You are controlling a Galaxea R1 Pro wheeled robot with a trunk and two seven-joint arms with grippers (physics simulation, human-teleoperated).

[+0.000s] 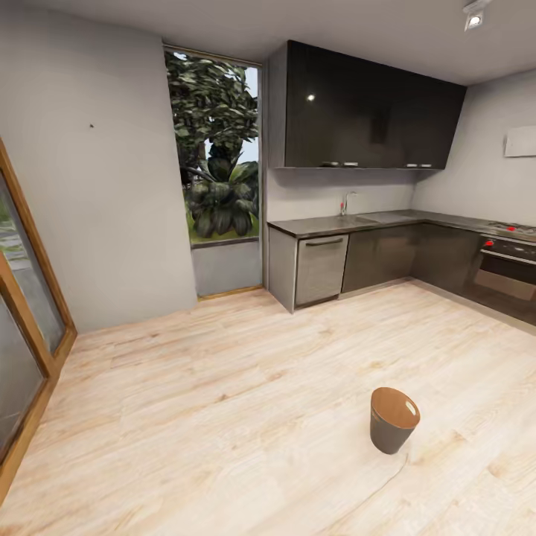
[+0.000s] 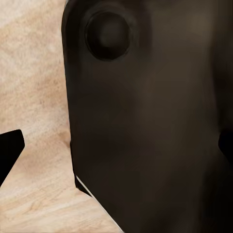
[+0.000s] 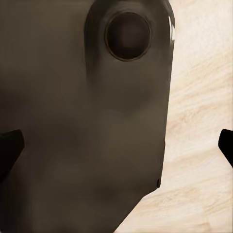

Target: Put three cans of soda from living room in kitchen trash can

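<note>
Pale wood floor (image 1: 223, 417) spreads across the kitchen (image 1: 372, 223), running up to grey walls and a run of cabinets along the far and right-hand sides. One tash can (image 1: 393, 420) stands upright on that floor, toward the near right part of it, well apart from every cabinet and wall; its outside is dark grey, its inside brown, and one oval cut-out shows near the rim on the far right side. Nothing can be made out inside it from the head camera.

Along the far wall hang glossy black upper cabinets (image 1: 365, 112). Below them one grey counter (image 1: 357, 221) carries one sink with a single tap (image 1: 347, 202), and one steel dishwasher (image 1: 321, 269) sits at the counter's left end. At the right edge one oven (image 1: 508, 274) shows, with red knobs above its door. One tall window (image 1: 216, 149) in the far wall looks onto dark green foliage. A wood-framed glass door (image 1: 26, 313) lines the left edge of the room, and one spotlight (image 1: 474, 16) is fixed to the ceiling.

Each wrist camera looks past a large dark part of the robot's body (image 2: 155, 126) to the same pale floor. Left gripper (image 2: 119, 148): two black finger tips sit at opposite edges of the picture, set wide apart with nothing between them. Right gripper (image 3: 119, 145): likewise two black tips at opposite edges, spread and holding nothing.
</note>
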